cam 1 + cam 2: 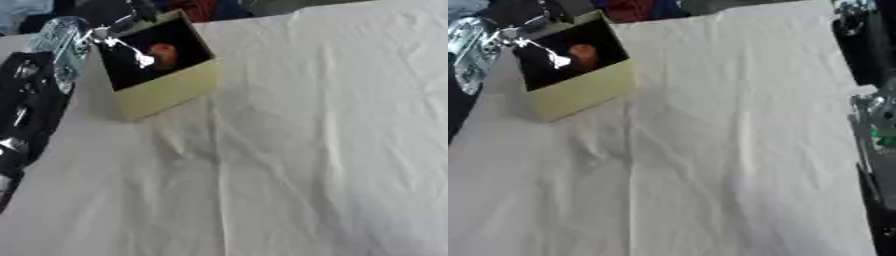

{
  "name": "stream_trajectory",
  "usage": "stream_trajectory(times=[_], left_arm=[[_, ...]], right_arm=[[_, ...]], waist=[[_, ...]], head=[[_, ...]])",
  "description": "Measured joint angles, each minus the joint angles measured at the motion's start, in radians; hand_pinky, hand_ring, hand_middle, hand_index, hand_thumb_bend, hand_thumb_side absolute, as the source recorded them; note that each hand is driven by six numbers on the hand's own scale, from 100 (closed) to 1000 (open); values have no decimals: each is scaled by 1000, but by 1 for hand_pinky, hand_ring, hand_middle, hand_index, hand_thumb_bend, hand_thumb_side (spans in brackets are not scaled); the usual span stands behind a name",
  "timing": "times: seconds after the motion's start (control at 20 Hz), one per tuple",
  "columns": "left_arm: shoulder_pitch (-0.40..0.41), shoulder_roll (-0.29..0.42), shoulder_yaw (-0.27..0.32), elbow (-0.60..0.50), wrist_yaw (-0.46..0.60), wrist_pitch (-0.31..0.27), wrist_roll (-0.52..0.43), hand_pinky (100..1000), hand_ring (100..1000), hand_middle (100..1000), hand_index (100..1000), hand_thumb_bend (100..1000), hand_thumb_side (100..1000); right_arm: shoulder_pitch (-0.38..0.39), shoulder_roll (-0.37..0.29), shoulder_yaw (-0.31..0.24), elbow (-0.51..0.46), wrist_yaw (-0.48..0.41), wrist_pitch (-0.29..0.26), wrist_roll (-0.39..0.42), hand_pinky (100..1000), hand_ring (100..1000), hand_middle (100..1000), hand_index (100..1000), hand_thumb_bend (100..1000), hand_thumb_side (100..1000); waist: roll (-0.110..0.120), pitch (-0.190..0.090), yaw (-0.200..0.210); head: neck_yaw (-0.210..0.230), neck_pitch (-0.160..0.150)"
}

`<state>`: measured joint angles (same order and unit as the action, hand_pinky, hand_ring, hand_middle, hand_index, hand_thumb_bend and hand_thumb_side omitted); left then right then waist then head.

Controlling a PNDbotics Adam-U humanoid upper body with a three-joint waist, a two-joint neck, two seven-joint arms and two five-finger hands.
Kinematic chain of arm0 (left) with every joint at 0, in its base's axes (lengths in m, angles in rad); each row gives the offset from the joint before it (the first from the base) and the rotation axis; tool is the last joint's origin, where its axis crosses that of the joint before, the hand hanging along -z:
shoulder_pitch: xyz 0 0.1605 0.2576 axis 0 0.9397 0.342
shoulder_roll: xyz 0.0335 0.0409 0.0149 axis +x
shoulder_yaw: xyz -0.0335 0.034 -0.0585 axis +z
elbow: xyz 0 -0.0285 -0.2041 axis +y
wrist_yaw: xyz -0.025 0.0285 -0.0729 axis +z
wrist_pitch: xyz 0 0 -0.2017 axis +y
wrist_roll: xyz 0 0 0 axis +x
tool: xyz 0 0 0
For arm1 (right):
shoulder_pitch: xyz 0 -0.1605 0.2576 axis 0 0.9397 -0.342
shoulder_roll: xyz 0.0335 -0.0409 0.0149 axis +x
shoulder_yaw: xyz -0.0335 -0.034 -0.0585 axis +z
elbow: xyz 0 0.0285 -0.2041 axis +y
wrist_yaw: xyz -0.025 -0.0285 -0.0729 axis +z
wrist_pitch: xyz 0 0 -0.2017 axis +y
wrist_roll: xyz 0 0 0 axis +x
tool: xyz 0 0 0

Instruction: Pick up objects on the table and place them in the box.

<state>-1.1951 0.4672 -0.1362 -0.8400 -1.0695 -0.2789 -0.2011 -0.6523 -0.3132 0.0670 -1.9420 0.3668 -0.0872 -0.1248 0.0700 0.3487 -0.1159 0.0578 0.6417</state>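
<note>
Wrinkled white cloth-covered table (289,165) spreads bare up close, the black-and-silver left hand (61,42) rises at ten o'clock, fingers impossible to read, beside the open pale-yellow cardboard box (166,90) at eleven o'clock, a small orange object (163,54) lying inside its dark interior.

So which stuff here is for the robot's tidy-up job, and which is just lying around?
For the job:
- pale yellow cardboard box
- orange round thing inside the box
- robot's left hand, open and empty by the box

Just lying about:
- white wrinkled tablecloth
- dark equipment past the table's right edge
</note>
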Motion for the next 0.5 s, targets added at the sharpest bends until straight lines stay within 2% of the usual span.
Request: stream_trajectory(times=[0.15,0.5], left_arm=[[7,6,8,-65,85,17,-9,500,675,667,784,100,361],[45,72,17,-277,279,83,-51,456,624,628,750,100,304]], right_arm=[[3,1,-2,0,0,0,-1,816,721,589,801,100,929],[16,9,-6,0,2,0,-4,817,723,591,801,100,924]], waist=[[0,-10,7],[-4,-31,27]], head=[[-2,3],[-13,17]])
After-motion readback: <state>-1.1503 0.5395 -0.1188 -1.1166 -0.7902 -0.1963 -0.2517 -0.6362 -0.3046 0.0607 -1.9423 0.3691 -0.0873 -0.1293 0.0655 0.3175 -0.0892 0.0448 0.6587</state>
